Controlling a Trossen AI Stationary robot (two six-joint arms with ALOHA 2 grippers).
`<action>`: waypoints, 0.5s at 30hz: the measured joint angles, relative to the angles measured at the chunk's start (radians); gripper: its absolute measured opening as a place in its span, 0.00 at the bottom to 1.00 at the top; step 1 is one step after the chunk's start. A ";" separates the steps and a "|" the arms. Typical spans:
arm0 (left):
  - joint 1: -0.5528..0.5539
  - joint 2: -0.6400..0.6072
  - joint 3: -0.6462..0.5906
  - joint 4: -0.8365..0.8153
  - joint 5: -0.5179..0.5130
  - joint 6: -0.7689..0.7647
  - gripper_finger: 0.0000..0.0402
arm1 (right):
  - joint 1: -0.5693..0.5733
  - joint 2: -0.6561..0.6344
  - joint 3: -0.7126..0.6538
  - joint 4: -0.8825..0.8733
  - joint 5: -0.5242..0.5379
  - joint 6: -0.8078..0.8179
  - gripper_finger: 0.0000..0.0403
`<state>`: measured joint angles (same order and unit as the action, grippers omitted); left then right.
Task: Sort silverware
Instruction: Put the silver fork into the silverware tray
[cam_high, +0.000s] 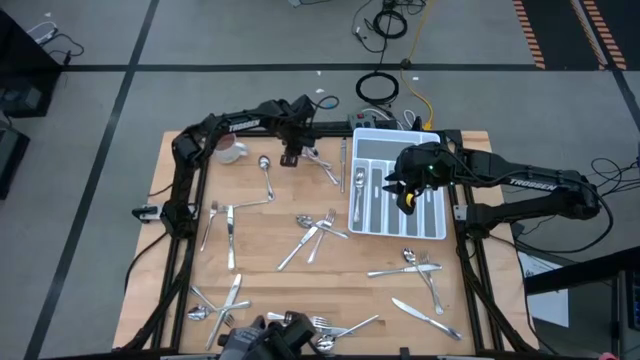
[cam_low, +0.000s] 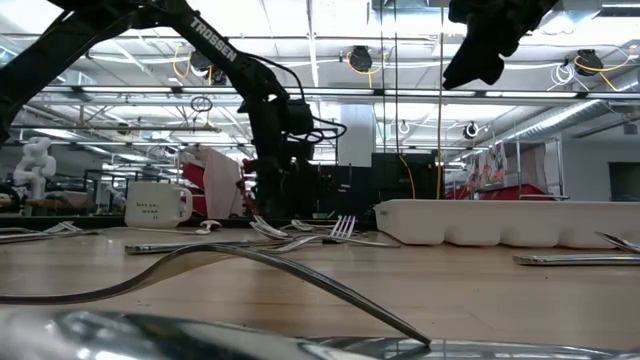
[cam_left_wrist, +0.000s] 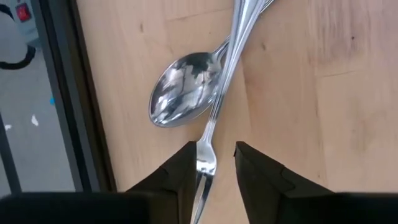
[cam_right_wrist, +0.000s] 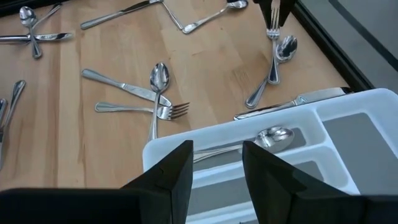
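Silverware (cam_high: 310, 232) sorting: fork pickup at 12 o'clock.
Left gripper (cam_left_wrist: 214, 163) jaws spread astride fork (cam_left_wrist: 206, 163); overlapping spoon (cam_left_wrist: 183, 98) may snag. Right gripper (cam_right_wrist: 216, 163) spread, empty, over tray (cam_right_wrist: 348, 115).

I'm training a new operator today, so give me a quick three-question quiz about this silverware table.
1. True or false: the white cutlery tray is still empty.
2. Which gripper hangs over the tray: A left, B right?
3. What lies between the left gripper fingers?

Key: 1 false, a spoon lies in it. 2 B, the right gripper. 3 A fork, crossing another spoon, near the table's far edge.
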<state>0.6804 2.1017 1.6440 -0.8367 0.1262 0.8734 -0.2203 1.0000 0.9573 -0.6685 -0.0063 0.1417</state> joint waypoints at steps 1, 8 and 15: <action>0.000 0.003 0.000 0.001 0.001 0.000 0.30 | 0.000 0.000 0.000 0.000 0.000 0.000 0.33; -0.006 0.064 0.000 -0.004 -0.003 -0.004 0.32 | 0.000 0.000 0.000 0.000 0.000 0.000 0.33; -0.027 0.082 0.000 0.064 -0.047 -0.004 0.33 | 0.000 0.000 0.000 0.008 0.001 0.000 0.33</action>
<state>0.6537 2.1838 1.6444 -0.7726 0.0797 0.8696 -0.2203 1.0000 0.9573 -0.6609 -0.0055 0.1421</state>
